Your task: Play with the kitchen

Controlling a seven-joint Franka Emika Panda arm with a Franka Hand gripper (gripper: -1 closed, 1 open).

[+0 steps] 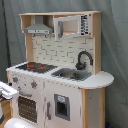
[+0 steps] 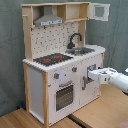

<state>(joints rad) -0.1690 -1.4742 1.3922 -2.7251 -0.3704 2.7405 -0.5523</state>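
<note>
- My gripper point(image 2: 94, 74) sits at the end of my white arm point(image 2: 116, 80), which comes in from the second exterior view's right edge. It is level with the lower front of the kitchen point(image 2: 60, 60).
- Whether the fingers are open or closed I cannot tell; the tip merges with the white panel behind it.
- The tip looks to be out in front of the right-hand cupboard door point(image 2: 90, 79), clearly apart from it, in the second exterior view.
- In the first exterior view only a white part of my arm shows at the left edge, low down, in front of the oven side.
- Key relation: the kitchen lies straight ahead of the tip, toward the second exterior view's left. My arm's long axis runs nearly level, roughly square to the front panels.
- The windowed oven door point(image 2: 64, 95) is further along the same front, near but apart from the tip, below the knobs point(image 2: 57, 76).
- Above and behind: the red-ringed hob point(image 2: 52, 59), then the sink point(image 2: 82, 50) with the black faucet point(image 2: 74, 39) over it.
- Furthest up: the grey hood point(image 2: 49, 21) and the upper cabinet door point(image 2: 100, 11), which hangs open. Both are well apart from the tip.
- Judgement: the lower cupboard door is the nearest part to work on; any reach to the hob or faucet needs a climb first.
</note>
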